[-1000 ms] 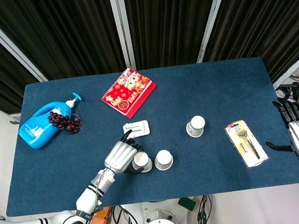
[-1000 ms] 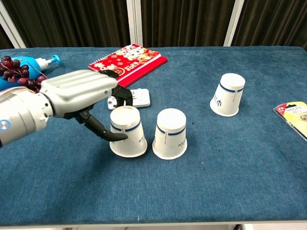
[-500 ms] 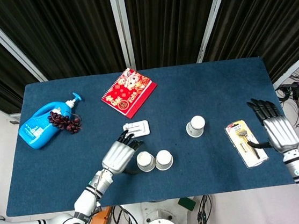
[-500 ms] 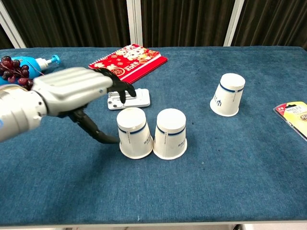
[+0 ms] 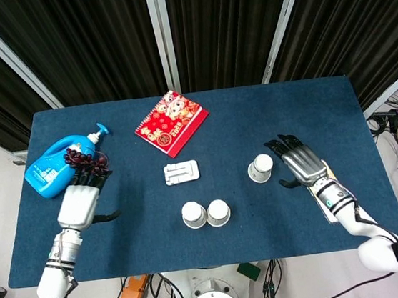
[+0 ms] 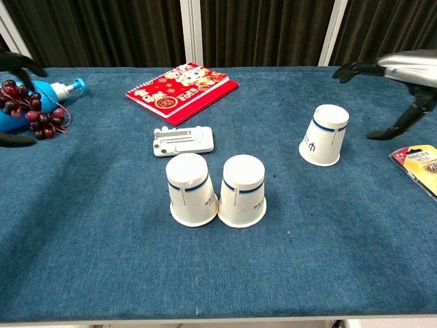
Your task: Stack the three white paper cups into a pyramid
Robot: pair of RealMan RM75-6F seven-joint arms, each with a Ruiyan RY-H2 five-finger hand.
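Two white paper cups with a blue band stand upside down and touching near the table's front: the left cup (image 5: 192,214) (image 6: 190,189) and the right cup (image 5: 218,212) (image 6: 242,190). A third cup (image 5: 261,168) (image 6: 323,134) stands upside down apart, further right. My right hand (image 5: 300,163) (image 6: 396,75) hovers just right of that third cup, fingers spread, holding nothing. My left hand (image 5: 80,198) is far off at the table's left side, fingers apart and empty; the chest view shows only its fingertips (image 6: 19,60) at the left edge.
A blue pump bottle (image 5: 54,168) and dark grapes (image 5: 85,160) lie at the left. A red booklet (image 5: 171,122) lies at the back, a small white holder (image 5: 181,172) behind the cup pair. A packaged tool (image 6: 418,162) lies under my right hand's side.
My left hand let go of the left cup and drew back to the table's left side. My right hand moved in from the right edge to beside the third cup.
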